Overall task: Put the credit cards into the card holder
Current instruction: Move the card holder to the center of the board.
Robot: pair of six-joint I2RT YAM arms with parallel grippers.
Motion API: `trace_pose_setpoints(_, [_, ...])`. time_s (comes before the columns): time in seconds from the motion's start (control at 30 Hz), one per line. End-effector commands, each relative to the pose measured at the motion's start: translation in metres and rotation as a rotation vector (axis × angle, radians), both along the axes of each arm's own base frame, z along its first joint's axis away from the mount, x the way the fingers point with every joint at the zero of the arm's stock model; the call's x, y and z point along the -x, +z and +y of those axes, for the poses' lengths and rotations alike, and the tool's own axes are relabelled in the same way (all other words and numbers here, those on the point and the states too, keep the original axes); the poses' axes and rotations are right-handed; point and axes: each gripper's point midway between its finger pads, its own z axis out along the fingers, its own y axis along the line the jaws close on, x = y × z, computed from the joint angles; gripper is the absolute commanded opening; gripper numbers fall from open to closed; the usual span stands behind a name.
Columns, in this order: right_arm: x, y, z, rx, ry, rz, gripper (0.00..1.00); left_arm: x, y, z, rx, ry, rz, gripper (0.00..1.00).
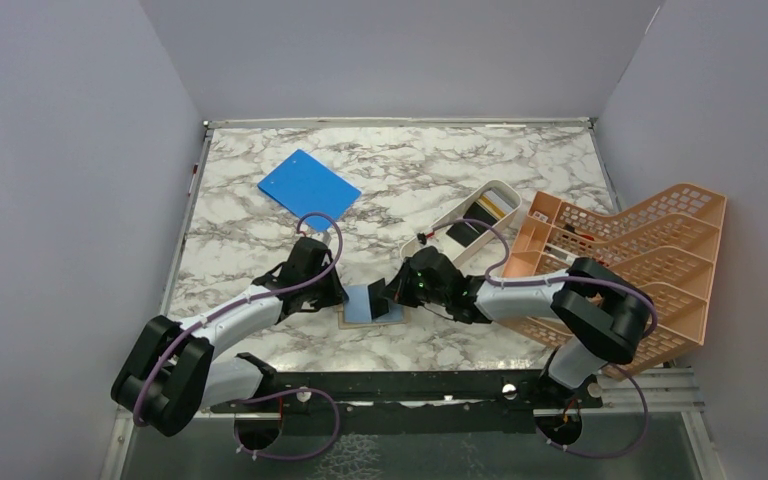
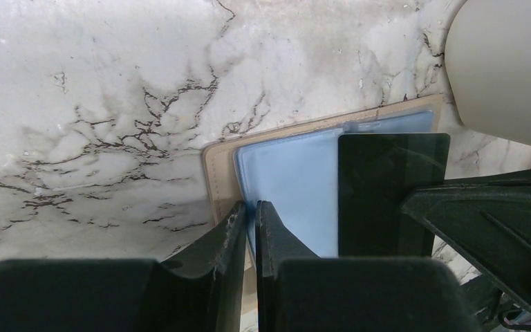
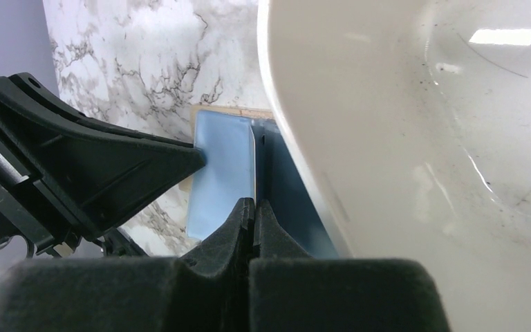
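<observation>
The tan card holder point(image 2: 218, 173) lies open on the marble, its light blue inner pocket point(image 2: 290, 187) facing up. My left gripper point(image 2: 251, 205) is shut on the left edge of that pocket layer. My right gripper point(image 3: 254, 202) is shut on a black credit card point(image 2: 387, 187), held on edge over the holder's right half. In the right wrist view the card point(image 3: 255, 159) shows as a thin line. From above, both grippers meet at the holder point(image 1: 348, 322), left point(image 1: 343, 298) and right point(image 1: 392, 293). More credit cards point(image 1: 480, 215) lie in the white tray.
The long white tray point(image 1: 505, 187) sits just behind the right gripper and fills the right half of the right wrist view point(image 3: 422, 138). An orange lattice rack point(image 1: 640, 260) stands at the right. A bright blue board point(image 1: 308, 187) lies at the back left.
</observation>
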Motion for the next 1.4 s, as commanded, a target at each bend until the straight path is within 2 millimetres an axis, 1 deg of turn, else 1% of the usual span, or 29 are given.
trace_pose_setpoints(0.0, [-0.002, -0.019, -0.029, 0.113, -0.082, 0.012, 0.01, 0.005, 0.001, -0.001, 0.014, -0.023, 0.003, 0.13])
trace_pose_setpoints(0.13, [0.001, -0.019, -0.024, 0.100, -0.060, 0.018, 0.01, 0.005, 0.000, -0.001, 0.013, -0.021, 0.005, 0.13])
trace_pose_setpoints(0.27, [0.005, -0.026, -0.020, 0.085, -0.044, 0.043, 0.01, 0.006, -0.001, -0.001, 0.014, -0.021, 0.009, 0.14])
trace_pose_setpoints(0.37, [0.007, -0.025, -0.019, 0.062, -0.035, 0.041, 0.01, 0.007, -0.001, -0.001, 0.015, -0.019, 0.009, 0.14])
trace_pose_setpoints(0.63, [0.006, -0.008, -0.017, 0.023, -0.032, 0.009, 0.01, 0.007, -0.001, -0.001, 0.022, -0.018, 0.007, 0.15])
trace_pose_setpoints(0.67, [0.005, -0.005, -0.017, 0.016, -0.033, 0.004, 0.01, 0.007, 0.000, -0.001, 0.023, -0.018, 0.006, 0.17])
trace_pose_setpoints(0.73, [0.004, 0.002, -0.016, 0.009, -0.035, -0.010, 0.01, 0.006, 0.001, -0.001, 0.024, -0.013, 0.006, 0.24])
trace_pose_setpoints(0.87, [0.001, 0.013, -0.014, -0.003, -0.035, -0.032, 0.01, 0.005, 0.005, -0.003, 0.033, -0.013, 0.001, 0.27])
trace_pose_setpoints(1.03, [0.002, 0.011, -0.012, -0.017, -0.026, -0.027, 0.01, 0.003, 0.010, -0.003, 0.034, -0.011, -0.010, 0.28])
trace_pose_setpoints(1.37, [0.001, 0.006, 0.000, -0.035, 0.005, -0.025, 0.01, 0.004, 0.008, -0.002, 0.027, -0.011, -0.006, 0.28])
